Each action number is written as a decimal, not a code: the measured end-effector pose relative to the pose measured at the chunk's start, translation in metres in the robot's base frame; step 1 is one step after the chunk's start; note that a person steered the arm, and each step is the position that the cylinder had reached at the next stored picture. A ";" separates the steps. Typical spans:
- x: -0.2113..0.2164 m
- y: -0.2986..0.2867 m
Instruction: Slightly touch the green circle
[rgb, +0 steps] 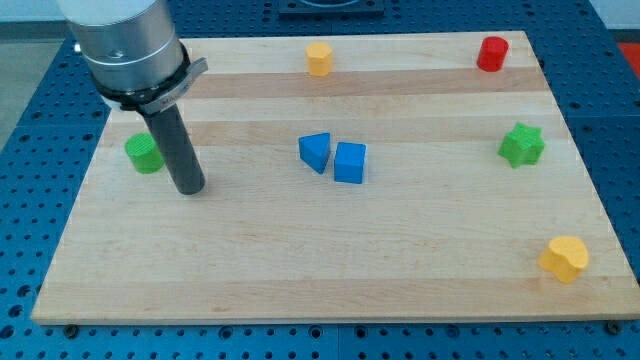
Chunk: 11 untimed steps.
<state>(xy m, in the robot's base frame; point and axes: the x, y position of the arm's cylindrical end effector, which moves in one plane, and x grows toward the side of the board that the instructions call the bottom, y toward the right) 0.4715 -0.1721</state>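
We note the green circle near the table's left edge. No gripper fitted, so no jaw state to report; our tip sits just right of it, apart. Rec. short, slow nudge toward view's left w/ min. contact.

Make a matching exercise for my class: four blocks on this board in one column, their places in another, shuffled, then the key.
Blocks:
1. green circle
2. red cylinder
3. yellow heart
4. blue cube

Places:
A. the view's bottom right corner
B. the view's left, just left of my tip
C. mid-board, beside the blue triangle
D. the view's top right corner

Pairs: 1-B, 2-D, 3-A, 4-C
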 end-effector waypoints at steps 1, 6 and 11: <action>0.011 -0.008; 0.011 -0.060; -0.037 -0.093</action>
